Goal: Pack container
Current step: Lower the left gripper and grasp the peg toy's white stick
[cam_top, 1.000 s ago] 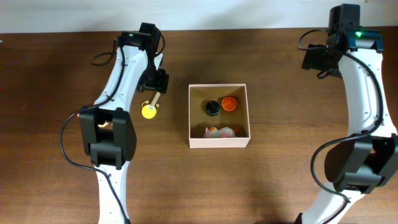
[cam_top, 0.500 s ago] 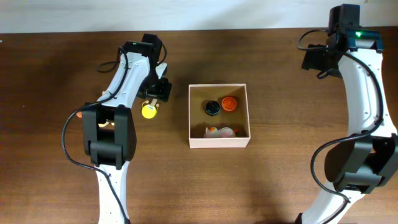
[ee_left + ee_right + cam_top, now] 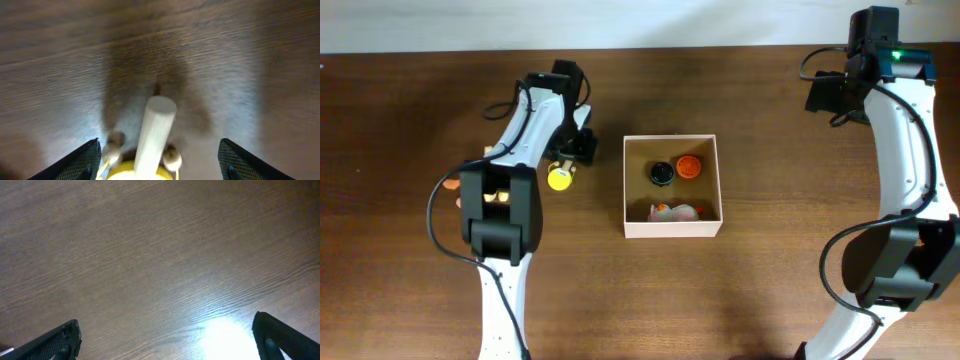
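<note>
Straddling yellow toy (image 3: 559, 178), left tool (image 3: 159, 146) spread wide, container (image 3: 625, 190) wall near

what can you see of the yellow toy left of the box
The yellow toy has a round yellow head and a pale, wood-looking round stick, with two small pale beads beside the stick in the left wrist view. It lies on the brown table, left of the container and apart from it. The open left gripper straddles the stick; no finger plainly touches it.
</note>
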`<state>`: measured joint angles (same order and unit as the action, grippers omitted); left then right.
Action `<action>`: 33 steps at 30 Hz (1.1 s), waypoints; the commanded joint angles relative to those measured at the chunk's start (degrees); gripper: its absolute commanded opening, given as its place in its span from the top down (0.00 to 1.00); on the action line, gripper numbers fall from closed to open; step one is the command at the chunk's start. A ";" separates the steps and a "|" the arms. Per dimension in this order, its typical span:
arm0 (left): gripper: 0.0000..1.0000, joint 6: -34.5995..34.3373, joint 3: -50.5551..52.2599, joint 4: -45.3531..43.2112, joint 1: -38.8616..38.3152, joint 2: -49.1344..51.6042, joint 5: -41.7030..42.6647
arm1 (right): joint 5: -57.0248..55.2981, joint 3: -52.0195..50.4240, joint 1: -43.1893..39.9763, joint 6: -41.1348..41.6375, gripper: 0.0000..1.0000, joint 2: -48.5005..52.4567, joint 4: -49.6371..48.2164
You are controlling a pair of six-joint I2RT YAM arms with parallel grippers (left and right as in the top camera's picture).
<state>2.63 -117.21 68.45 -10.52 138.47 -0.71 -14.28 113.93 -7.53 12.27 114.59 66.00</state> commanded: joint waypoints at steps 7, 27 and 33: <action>0.40 0.90 0.17 -0.57 0.22 1.62 0.87 | -0.33 -0.31 -0.37 0.92 0.01 0.13 0.00; 0.72 0.37 -0.24 -1.92 0.20 1.60 0.79 | -0.33 -0.31 -0.37 0.92 0.01 0.13 0.02; 0.75 0.22 -3.43 0.33 0.20 1.55 0.76 | -0.33 -0.31 -0.37 0.92 0.01 0.13 0.00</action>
<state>3.22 -117.84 67.90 -10.48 139.46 -0.75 -14.28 113.93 -7.53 12.27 114.59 65.98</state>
